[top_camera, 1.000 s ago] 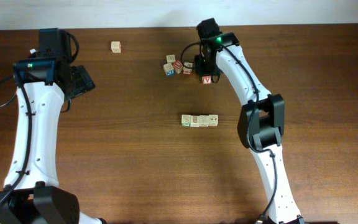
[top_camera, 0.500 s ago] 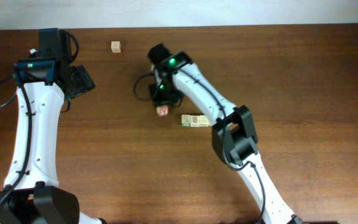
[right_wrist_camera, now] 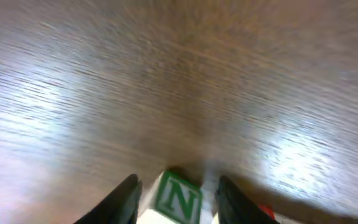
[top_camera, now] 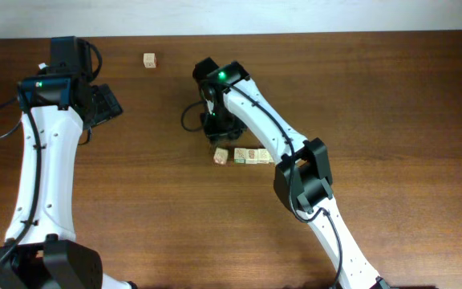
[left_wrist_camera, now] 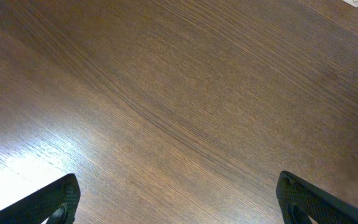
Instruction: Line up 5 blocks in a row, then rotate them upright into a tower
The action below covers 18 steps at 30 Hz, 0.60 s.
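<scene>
Blocks (top_camera: 253,155): light, rigid wooden cubes with smooth printed faces, lying in a short row on the table (top_camera: 375,96), green-N block (right_wrist_camera: 179,199) just beside its left end. Seem prone to skid or tip if nudged, so best pinched square across two opposite flat faces. Right gripper (right_wrist_camera: 178,183) parted around the green-N block with slim gaps, apparently gripping nothing; left gripper (left_wrist_camera: 179,205) spread wide, empty, well apart.

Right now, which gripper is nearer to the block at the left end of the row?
Right. The right gripper hangs just beside that block, straddling the loose one next to it; the left gripper is far off to the side, over bare table.
</scene>
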Available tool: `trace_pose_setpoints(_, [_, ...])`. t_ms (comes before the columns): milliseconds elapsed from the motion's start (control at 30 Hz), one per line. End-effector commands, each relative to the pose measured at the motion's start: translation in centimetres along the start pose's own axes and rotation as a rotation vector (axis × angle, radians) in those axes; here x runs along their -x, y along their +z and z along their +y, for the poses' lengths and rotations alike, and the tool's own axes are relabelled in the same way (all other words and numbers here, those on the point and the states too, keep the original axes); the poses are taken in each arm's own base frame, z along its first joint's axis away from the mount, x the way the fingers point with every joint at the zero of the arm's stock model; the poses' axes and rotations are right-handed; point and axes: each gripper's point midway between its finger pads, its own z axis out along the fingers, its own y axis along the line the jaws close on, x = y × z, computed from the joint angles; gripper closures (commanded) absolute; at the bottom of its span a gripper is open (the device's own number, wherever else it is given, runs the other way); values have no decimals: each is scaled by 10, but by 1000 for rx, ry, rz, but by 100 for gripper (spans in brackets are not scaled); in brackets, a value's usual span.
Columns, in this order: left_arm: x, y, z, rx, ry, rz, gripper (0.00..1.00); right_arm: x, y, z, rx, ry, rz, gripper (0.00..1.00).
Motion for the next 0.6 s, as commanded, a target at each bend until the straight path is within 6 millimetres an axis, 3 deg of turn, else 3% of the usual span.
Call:
trace_pose_setpoints(0, [4,-3,0,7,-13,-15,1,6,-16,-1,-22,-2,-40,53])
trace_pose_setpoints(67, [4,-3,0,7,-13,-15,1,3,-17,-2,-24,-1,-32,54])
trace_pose_setpoints(167, [4,-3,0,7,-13,-15,1,-4,-17,2,-21,-6,-7,69])
trace_pose_setpoints(300, [4,-3,0,7,-13,-15,1,-13,-13,25,-12,-51,6,88])
trace_pose_setpoints(400, [4,-3,0,7,-13,-15,1,-20,-9,42,-17,-88,8,92])
trace_pose_setpoints(567, [4,-3,0,7,-13,-15,1,-18,-2,44,-91,-18,-28,96])
